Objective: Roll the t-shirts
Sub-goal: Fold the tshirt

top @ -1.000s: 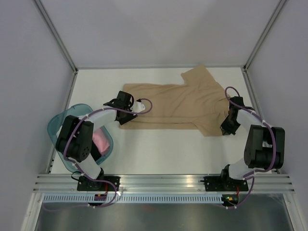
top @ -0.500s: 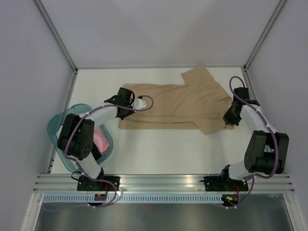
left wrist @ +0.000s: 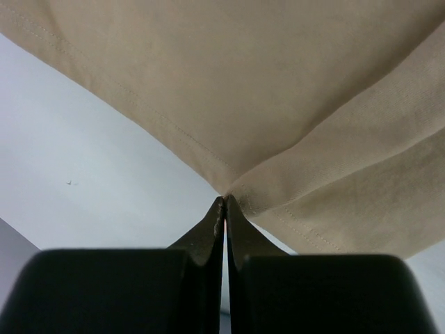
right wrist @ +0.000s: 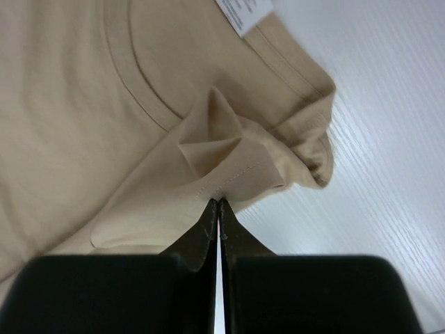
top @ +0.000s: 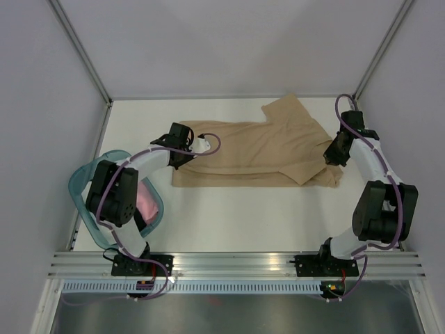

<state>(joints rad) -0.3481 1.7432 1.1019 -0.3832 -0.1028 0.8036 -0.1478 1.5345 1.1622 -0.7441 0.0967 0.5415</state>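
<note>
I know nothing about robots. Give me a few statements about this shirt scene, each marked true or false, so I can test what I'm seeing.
1. The left tool is shut on a corner of the tan t-shirt. True.
2. The right tool hangs open over bare table. False: it is shut on the t-shirt's cloth close to the collar.
3. The tan t-shirt is rolled into a tight bundle. False: it lies spread out on the table, with only some folds at its right end.
4. A pink bundle lies in the teal basket. True.
5. A white neck label shows by the collar. True.
</note>
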